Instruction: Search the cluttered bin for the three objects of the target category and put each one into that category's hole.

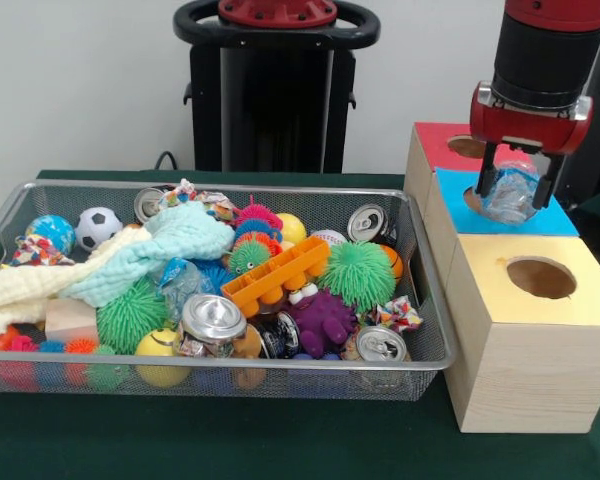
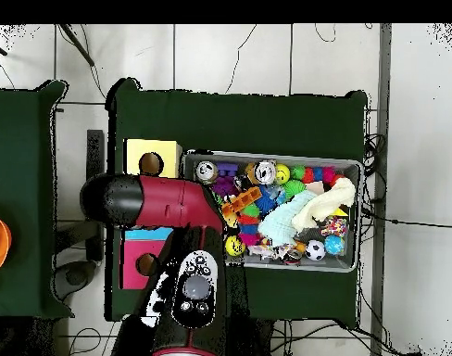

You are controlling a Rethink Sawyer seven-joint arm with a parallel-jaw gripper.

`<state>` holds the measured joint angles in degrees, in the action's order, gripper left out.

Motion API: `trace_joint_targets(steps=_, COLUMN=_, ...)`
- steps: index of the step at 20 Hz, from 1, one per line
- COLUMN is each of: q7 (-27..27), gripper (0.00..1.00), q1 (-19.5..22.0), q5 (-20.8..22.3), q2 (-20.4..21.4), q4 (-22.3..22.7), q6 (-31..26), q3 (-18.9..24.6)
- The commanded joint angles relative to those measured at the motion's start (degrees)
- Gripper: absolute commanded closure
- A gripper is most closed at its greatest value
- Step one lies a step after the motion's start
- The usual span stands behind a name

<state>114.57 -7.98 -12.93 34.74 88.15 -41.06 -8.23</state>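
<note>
My gripper (image 1: 518, 188) hangs over the blue-topped wooden box (image 1: 555, 218) and is open around a wad of clear wrinkly plastic with blue patches (image 1: 510, 194), let go at the box's hole. In the overhead view the arm (image 2: 151, 202) covers the gripper and that box. The silver wire-mesh bin (image 1: 426, 330) sits to the left, full of toys; it also shows in the overhead view (image 2: 352, 167). Another clear plastic wad with blue (image 1: 179, 279) lies in the bin's middle, partly under a cloth. I cannot make out a third wad.
A red-topped box (image 1: 438, 146) and a yellow-topped box (image 1: 536, 290), each with a round hole, flank the blue one. The bin holds silver cans (image 1: 212, 320), spiky rubber balls (image 1: 358, 274), an orange block (image 1: 275, 275), a pale cloth (image 1: 140, 252) and small balls.
</note>
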Motion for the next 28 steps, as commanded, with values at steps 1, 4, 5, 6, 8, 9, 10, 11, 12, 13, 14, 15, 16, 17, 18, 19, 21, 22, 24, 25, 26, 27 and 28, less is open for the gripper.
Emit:
trace_joint_targets(steps=1, q7=5.14, gripper=0.00, q1=1.47, q5=3.30, q2=-5.03, q4=7.56, q6=8.07, q3=3.55)
trace_joint_targets(steps=4, q7=4.63, gripper=0.00, q1=1.50, q5=3.85, q2=-5.30, q4=7.43, q6=8.55, q3=3.51)
trace_joint_targets(steps=5, q7=4.54, gripper=0.00, q1=1.50, q5=3.89, q2=-5.32, q4=7.41, q6=8.47, q3=3.50)
trace_joint_targets(steps=6, q7=4.31, gripper=0.00, q1=1.30, q5=4.33, q2=-5.34, q4=7.08, q6=8.44, q3=3.24)
trace_joint_targets(steps=8, q7=4.18, gripper=0.00, q1=1.06, q5=4.83, q2=-5.31, q4=6.81, q6=8.88, q3=2.92)
trace_joint_targets(steps=9, q7=4.26, gripper=0.00, q1=0.96, q5=5.05, q2=-5.30, q4=6.70, q6=9.06, q3=2.75)
trace_joint_targets(steps=10, q7=4.35, gripper=0.00, q1=0.86, q5=5.27, q2=-5.29, q4=6.59, q6=9.24, q3=2.59)
trace_joint_targets(steps=11, q7=4.30, gripper=0.00, q1=0.88, q5=5.42, q2=-5.23, q4=6.59, q6=9.27, q3=2.64)
trace_joint_targets(steps=12, q7=4.25, gripper=0.00, q1=0.91, q5=5.56, q2=-5.18, q4=6.60, q6=9.30, q3=2.69)
trace_joint_targets(steps=13, q7=4.25, gripper=0.00, q1=0.93, q5=5.61, q2=-5.08, q4=6.69, q6=9.37, q3=2.72)
trace_joint_targets(steps=14, q7=4.39, gripper=0.00, q1=0.85, q5=5.72, q2=-5.03, q4=6.74, q6=9.40, q3=2.57)
trace_joint_targets(steps=15, q7=4.56, gripper=0.00, q1=0.97, q5=5.59, q2=-4.94, q4=6.99, q6=9.53, q3=2.68)
trace_joint_targets(steps=16, q7=4.73, gripper=0.00, q1=1.27, q5=5.17, q2=-4.76, q4=7.48, q6=9.39, q3=3.00)
trace_joint_targets(steps=17, q7=4.46, gripper=0.00, q1=1.32, q5=5.45, q2=-4.67, q4=7.51, q6=9.40, q3=3.08)
trace_joint_targets(steps=18, q7=4.44, gripper=0.00, q1=1.29, q5=5.67, q2=-4.64, q4=7.54, q6=9.61, q3=3.00)
trace_joint_targets(steps=19, q7=4.58, gripper=0.00, q1=1.34, q5=5.75, q2=-4.59, q4=7.67, q6=9.83, q3=3.00)
trace_joint_targets(steps=21, q7=4.68, gripper=0.00, q1=1.46, q5=5.79, q2=-4.50, q4=7.76, q6=9.74, q3=3.02)
trace_joint_targets(steps=22, q7=4.39, gripper=0.00, q1=2.12, q5=5.25, q2=-4.33, q4=8.31, q6=9.40, q3=3.70)
trace_joint_targets(steps=24, q7=4.32, gripper=0.00, q1=2.60, q5=4.88, q2=-4.12, q4=8.85, q6=9.59, q3=4.10)
trace_joint_targets(steps=25, q7=4.30, gripper=0.00, q1=2.65, q5=4.90, q2=-4.09, q4=8.91, q6=9.77, q3=4.16)
trace_joint_targets(steps=26, q7=4.36, gripper=0.00, q1=2.45, q5=5.11, q2=-4.11, q4=8.84, q6=10.18, q3=3.88)
trace_joint_targets(steps=27, q7=4.35, gripper=0.00, q1=2.52, q5=5.18, q2=-4.08, q4=8.93, q6=10.29, q3=3.91)
trace_joint_targets(steps=28, q7=4.43, gripper=0.00, q1=2.50, q5=5.14, q2=-4.01, q4=8.99, q6=10.32, q3=3.86)
